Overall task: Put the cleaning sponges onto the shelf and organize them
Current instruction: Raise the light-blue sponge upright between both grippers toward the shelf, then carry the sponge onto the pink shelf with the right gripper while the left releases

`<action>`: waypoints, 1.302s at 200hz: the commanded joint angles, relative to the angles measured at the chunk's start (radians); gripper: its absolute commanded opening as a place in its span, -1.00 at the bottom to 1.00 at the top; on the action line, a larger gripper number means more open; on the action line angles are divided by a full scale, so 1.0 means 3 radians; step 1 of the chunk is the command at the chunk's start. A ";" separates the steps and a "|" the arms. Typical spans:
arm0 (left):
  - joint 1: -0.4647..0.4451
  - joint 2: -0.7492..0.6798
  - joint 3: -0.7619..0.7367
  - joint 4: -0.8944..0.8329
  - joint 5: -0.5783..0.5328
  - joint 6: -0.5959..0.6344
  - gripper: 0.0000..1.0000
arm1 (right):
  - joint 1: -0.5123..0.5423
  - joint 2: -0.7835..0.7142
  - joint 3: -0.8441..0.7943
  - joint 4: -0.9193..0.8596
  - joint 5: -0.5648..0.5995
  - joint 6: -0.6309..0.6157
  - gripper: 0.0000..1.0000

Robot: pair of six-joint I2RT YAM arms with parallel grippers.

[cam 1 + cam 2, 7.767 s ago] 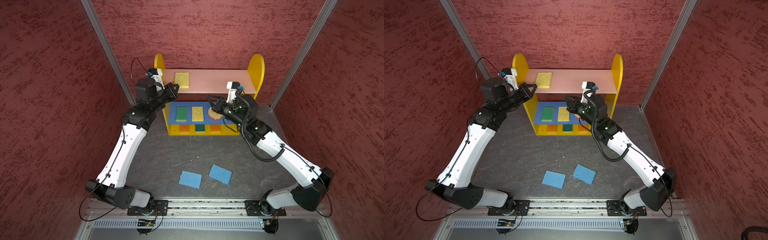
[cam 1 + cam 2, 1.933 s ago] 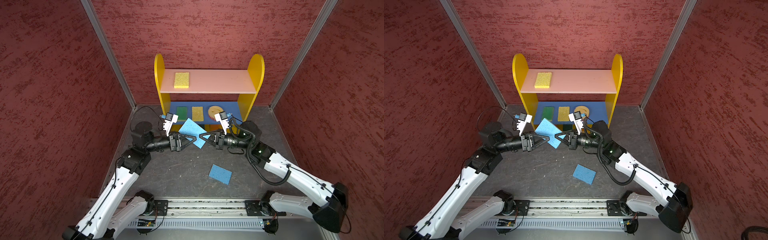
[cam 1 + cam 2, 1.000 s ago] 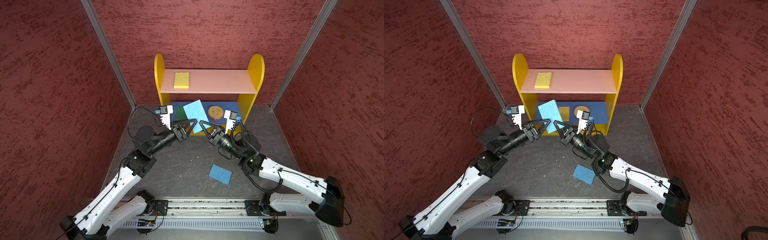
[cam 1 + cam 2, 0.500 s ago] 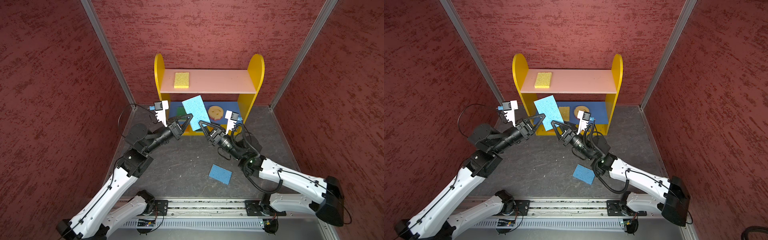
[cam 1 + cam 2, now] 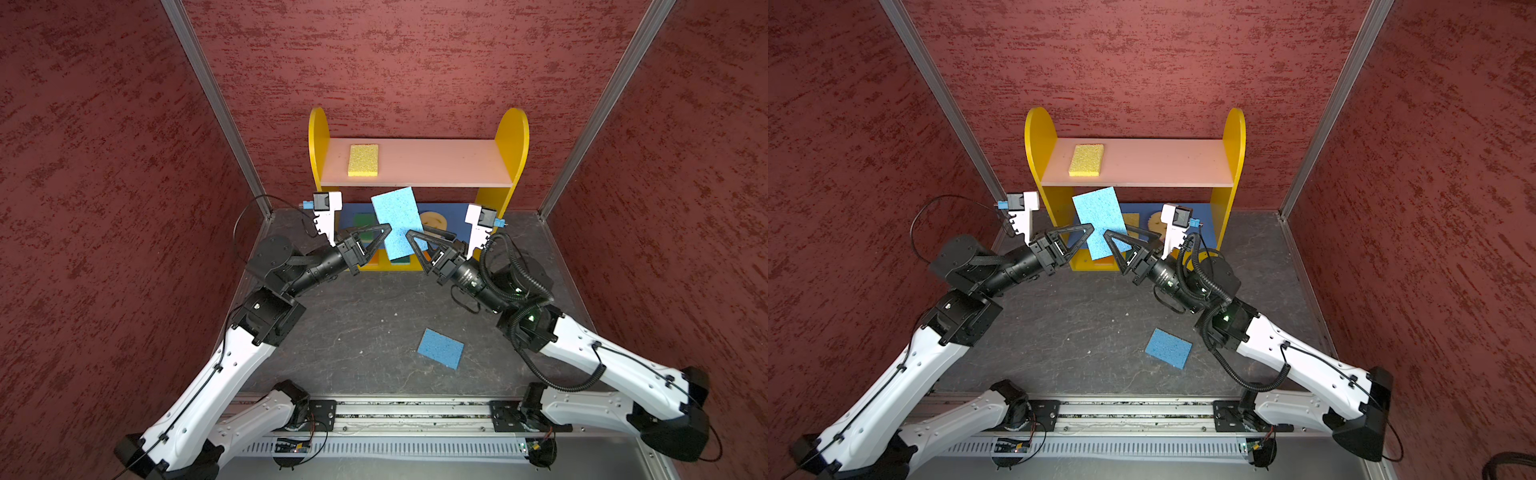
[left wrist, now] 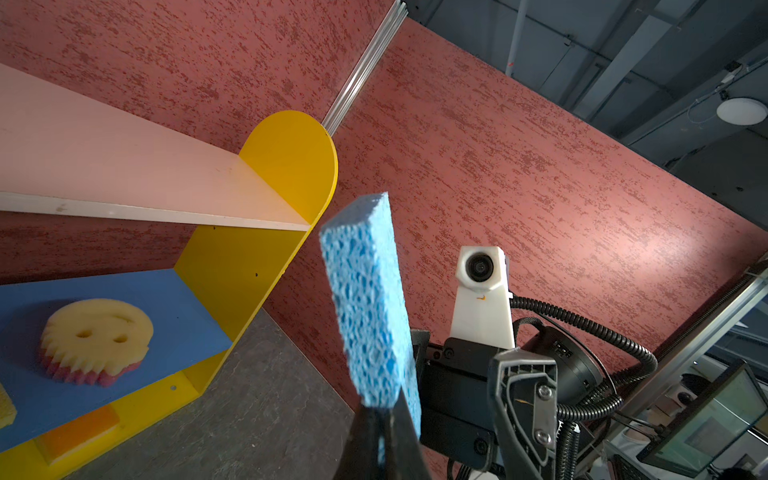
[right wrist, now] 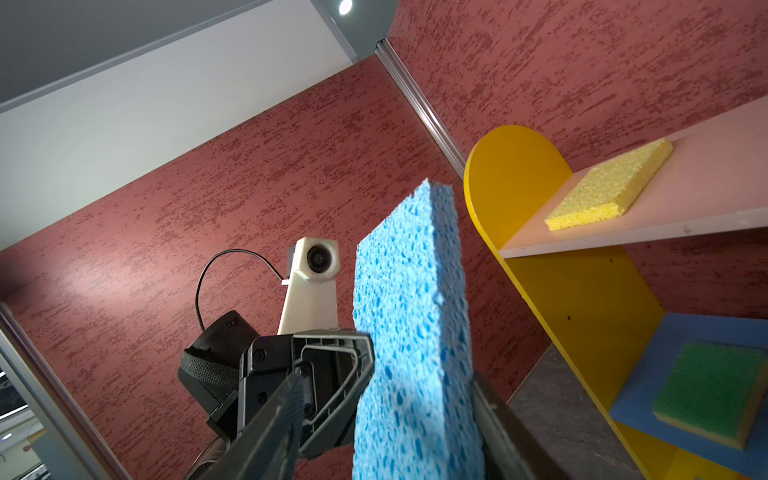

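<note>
A light blue sponge (image 5: 397, 220) (image 5: 1100, 220) stands on edge in the air in front of the shelf (image 5: 436, 166) (image 5: 1163, 166). My left gripper (image 5: 388, 229) (image 6: 384, 419) is shut on its left edge. My right gripper (image 5: 415, 232) (image 7: 386, 378) is open with its fingers either side of the same sponge, one finger well clear of it. A second blue sponge (image 5: 440, 348) (image 5: 1168, 347) lies on the floor. A yellow sponge (image 5: 364, 160) (image 7: 611, 187) is on the pink top board. The smiley sponge (image 6: 95, 336) and a green sponge (image 7: 715, 390) are on the blue board.
An orange sponge (image 6: 79, 432) shows on the yellow bottom board; a dark green one and another orange one show there too. Red walls close in on three sides just behind and beside the shelf. The arm bases sit on a rail (image 5: 415, 411) at the front.
The left gripper has shut on the raised blue sponge and the right gripper has opened from it. Both arms have lifted slightly toward the shelf.
</note>
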 commanded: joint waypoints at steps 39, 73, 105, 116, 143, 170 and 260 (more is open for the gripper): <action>0.0025 0.0046 0.0163 -0.0146 0.0222 0.0017 -1.00 | 0.0014 -0.0057 -0.0031 -0.0147 -0.0065 -0.0030 -0.81; 0.0023 -0.0027 0.0154 -0.0238 0.0162 0.0110 0.79 | 0.0014 -0.0042 0.0046 -0.0317 0.0199 -0.0108 -1.00; 0.0031 -0.0326 0.0132 -0.0671 -0.0292 0.0481 0.99 | 0.0014 0.0113 0.0562 -0.1044 0.0934 -0.0373 -1.00; 0.0044 -0.0403 0.0139 -0.0842 -0.0400 0.0585 0.99 | 0.0009 0.0247 0.0823 -0.1349 0.1229 -0.0487 -1.00; 0.0101 -0.0555 0.0189 -0.1253 -0.0635 0.0789 0.99 | -0.0027 0.0564 0.1334 -0.1643 0.1579 -0.0748 -1.00; 0.0158 -0.0758 0.0076 -0.1449 -0.0813 0.0884 0.99 | -0.0072 0.0919 0.1834 -0.1903 0.1915 -0.0912 -1.00; 0.0420 -0.0997 -0.0113 -0.1962 -0.0896 0.0924 0.99 | -0.0865 0.2297 0.3574 -0.2880 0.0950 -0.0655 -1.00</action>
